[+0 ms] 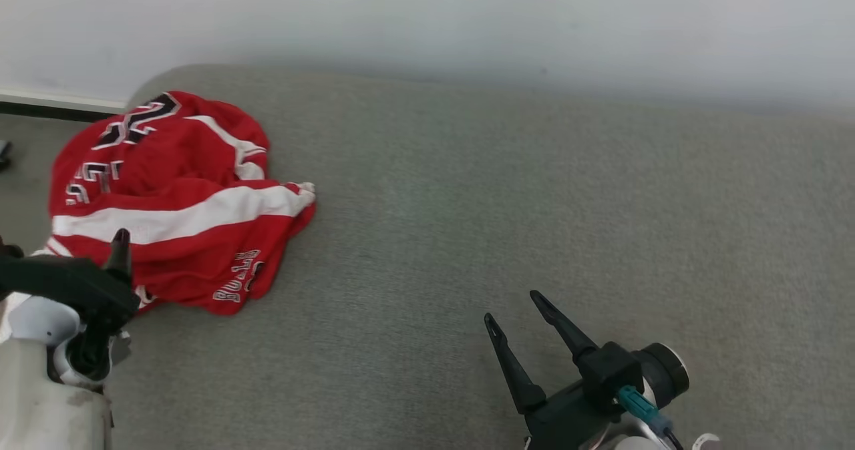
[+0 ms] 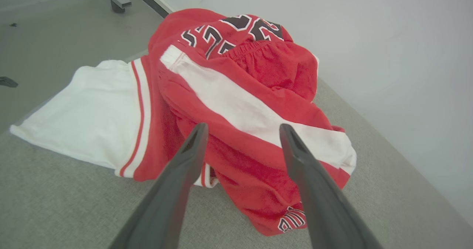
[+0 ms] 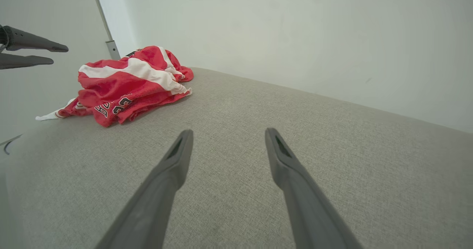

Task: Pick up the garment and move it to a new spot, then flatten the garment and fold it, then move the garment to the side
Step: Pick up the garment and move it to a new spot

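Sprawling crumpled red-and-white mesh garment (image 1: 180,203) on grey woven surface (image 1: 534,203)

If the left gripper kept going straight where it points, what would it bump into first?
Probably the crumpled red-and-white garment, right ahead of the open left gripper; the gap is hard to judge.

A broad grey woven-fabric surface (image 1: 507,196) spreads from near to far, its far left corner rounded. Behind it stands a plain pale white wall (image 1: 427,16). At far left lies smooth grey floor (image 1: 27,143), edged by a white skirting strip (image 1: 60,98) above a dark line. The light is soft and even.
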You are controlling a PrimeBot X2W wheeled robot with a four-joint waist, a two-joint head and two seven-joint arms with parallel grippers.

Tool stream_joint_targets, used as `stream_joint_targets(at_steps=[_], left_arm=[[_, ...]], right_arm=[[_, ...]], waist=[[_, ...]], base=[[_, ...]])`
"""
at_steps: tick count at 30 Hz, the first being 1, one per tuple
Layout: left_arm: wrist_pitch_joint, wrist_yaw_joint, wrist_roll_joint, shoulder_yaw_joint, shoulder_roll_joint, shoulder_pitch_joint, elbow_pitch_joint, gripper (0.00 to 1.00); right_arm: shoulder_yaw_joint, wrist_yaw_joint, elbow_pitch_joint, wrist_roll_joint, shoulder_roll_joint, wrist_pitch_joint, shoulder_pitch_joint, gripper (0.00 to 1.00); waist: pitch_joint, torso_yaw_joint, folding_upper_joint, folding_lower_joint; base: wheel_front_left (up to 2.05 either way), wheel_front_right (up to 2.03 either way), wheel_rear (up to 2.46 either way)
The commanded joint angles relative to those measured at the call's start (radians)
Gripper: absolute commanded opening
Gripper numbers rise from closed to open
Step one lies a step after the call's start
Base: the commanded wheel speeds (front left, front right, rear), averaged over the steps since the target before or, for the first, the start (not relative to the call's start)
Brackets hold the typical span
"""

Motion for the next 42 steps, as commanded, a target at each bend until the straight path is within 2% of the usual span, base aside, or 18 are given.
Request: stream_joint_targets(at_steps=[1, 10, 16, 17, 18, 19, 22, 30, 35, 39, 42], left_arm=[[0.005, 0.004, 0.000, 0.003, 0.009, -0.021, 0.015, 1.00], [0.074, 0.015, 0.018, -0.033, 0.054, -0.126, 0.086, 1.00], [0.147, 0.050, 0.058, -0.080, 0.075, -0.132, 0.131, 0.99], [0.151, 0.050, 0.065, -0.089, 0.076, -0.133, 0.136, 0.49], [0.148, 0.050, 0.071, -0.097, 0.074, -0.133, 0.139, 0.12], [0.143, 0.048, 0.075, -0.103, 0.072, -0.131, 0.140, 0.00], [0.130, 0.043, 0.089, -0.118, 0.076, -0.126, 0.134, 0.00], [0.117, 0.019, 0.119, -0.149, 0.135, -0.124, 0.086, 0.00], [0.119, 0.005, 0.151, -0.185, 0.161, -0.143, 0.008, 0.00], [0.127, -0.010, 0.163, -0.216, 0.158, -0.159, -0.080, 0.00], [0.131, -0.021, 0.169, -0.244, 0.136, -0.174, -0.146, 0.00]], right_arm=[[0.002, -0.002, -0.010, -0.007, -0.003, 0.004, -0.015, 1.00], [-0.001, -0.002, -0.061, -0.033, -0.003, 0.019, -0.035, 1.00], [-0.012, -0.002, -0.071, -0.031, -0.003, 0.010, -0.038, 1.00], [-0.014, -0.002, -0.069, -0.028, -0.003, 0.008, -0.038, 1.00], [-0.017, -0.002, -0.067, -0.025, -0.003, 0.006, -0.037, 1.00], [-0.017, -0.002, -0.064, -0.021, -0.003, 0.004, -0.036, 1.00], [-0.014, -0.002, -0.051, -0.005, -0.002, -0.003, -0.034, 1.00], [0.003, -0.002, -0.008, 0.049, -0.003, -0.030, -0.013, 1.00], [0.013, -0.002, 0.032, 0.096, -0.003, -0.045, 0.013, 1.00], [0.017, -0.002, 0.053, 0.128, -0.003, -0.053, 0.036, 1.00], [0.020, -0.002, 0.062, 0.148, -0.003, -0.057, 0.046, 1.00]], waist=[[0.105, -0.104, -0.0001, -0.0003], [0.210, -0.171, -0.0001, -0.0003], [0.237, -0.180, -0.0001, -0.0003], [0.236, -0.179, -0.0001, -0.0003], [0.234, -0.176, -0.0001, -0.0003], [0.229, -0.174, -0.0001, -0.0003], [0.205, -0.165, -0.0001, -0.0003], [0.107, -0.149, -0.0001, -0.0003], [0.013, -0.146, -0.0001, -0.0003], [-0.054, -0.160, -0.0001, -0.0003], [-0.095, -0.182, -0.0001, -0.0003]], base=[[0.00, 0.00, 0.00], [0.00, 0.00, 0.00], [0.00, 0.00, 0.00], [0.00, 0.00, 0.00], [0.00, 0.00, 0.00], [0.00, 0.00, 0.00], [0.00, 0.00, 0.00], [0.00, 0.00, 0.00], [0.00, 0.00, 0.00], [0.00, 0.00, 0.00], [0.00, 0.00, 0.00]])
